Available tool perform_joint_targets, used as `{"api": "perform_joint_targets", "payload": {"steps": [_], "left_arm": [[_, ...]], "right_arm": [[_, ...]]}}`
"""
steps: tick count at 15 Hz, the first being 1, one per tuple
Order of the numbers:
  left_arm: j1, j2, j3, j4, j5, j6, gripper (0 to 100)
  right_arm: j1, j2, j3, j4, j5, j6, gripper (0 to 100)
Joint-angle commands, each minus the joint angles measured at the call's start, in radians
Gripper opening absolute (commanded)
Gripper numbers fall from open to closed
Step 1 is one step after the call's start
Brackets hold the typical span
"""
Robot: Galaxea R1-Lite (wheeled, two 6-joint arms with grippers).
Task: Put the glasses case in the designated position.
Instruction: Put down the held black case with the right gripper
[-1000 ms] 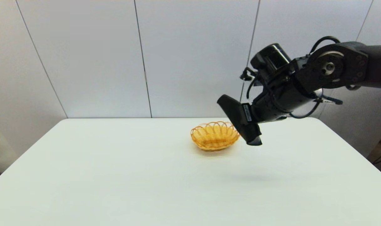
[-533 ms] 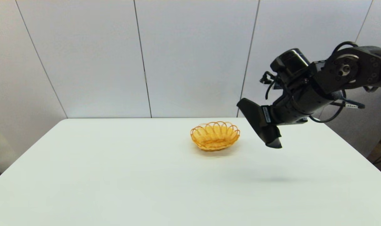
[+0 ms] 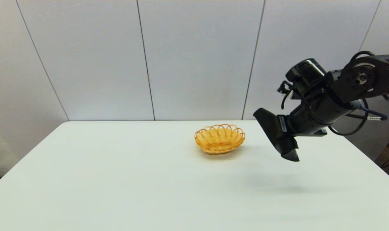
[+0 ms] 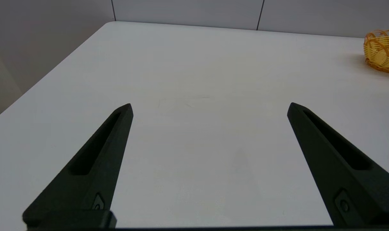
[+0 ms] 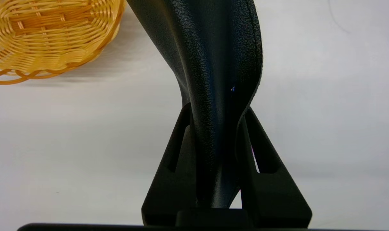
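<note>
The black glasses case [image 3: 276, 134] hangs tilted in the air to the right of the wicker basket [image 3: 219, 138], well above the white table [image 3: 124, 179]. My right gripper [image 3: 285, 128] is shut on its middle. In the right wrist view the case [image 5: 210, 64] is pinched between the two black fingers [image 5: 173, 150], its textured skin squeezed in at the grip, with the basket [image 5: 47, 35] off to one side of it. My left gripper [image 4: 210, 109] is open above bare tabletop at the table's left and holds nothing; it does not show in the head view.
The basket [image 4: 382, 49] is the only other object on the table. White wall panels [image 3: 194, 57] stand behind the table's far edge. The table's right edge [image 3: 370, 150] lies just beyond the right arm. The case's shadow [image 3: 287, 184] falls on bare tabletop right of the basket.
My right arm has carried the glasses case rightward and a little lower, from just in front of the basket's right rim to well clear of it. The basket has not moved.
</note>
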State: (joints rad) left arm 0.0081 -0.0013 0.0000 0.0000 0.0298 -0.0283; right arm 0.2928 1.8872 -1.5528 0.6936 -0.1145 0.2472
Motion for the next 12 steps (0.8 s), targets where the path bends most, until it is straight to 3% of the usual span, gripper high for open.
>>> {"api": "perform_joint_targets", "payload": {"steps": [1,5,6,12], "left_arm": [[0.0,0.001,0.0,0.0,0.001,-0.001,100],[0.001,0.001,0.0,0.0,0.001,-0.001,100],[0.0,0.001,0.0,0.0,0.001,-0.001,100],[0.0,0.001,0.0,0.0,-0.001,-0.001,100]], "right_arm": [[0.008,0.006,0.005,-0.006,0.006,0.003,0],[0.011,0.026,0.002,-0.025,0.004,0.003,0],[0.011,0.032,0.0,-0.025,0.004,0.003,100],[0.011,0.016,-0.001,-0.046,0.002,-0.002,100]]}}
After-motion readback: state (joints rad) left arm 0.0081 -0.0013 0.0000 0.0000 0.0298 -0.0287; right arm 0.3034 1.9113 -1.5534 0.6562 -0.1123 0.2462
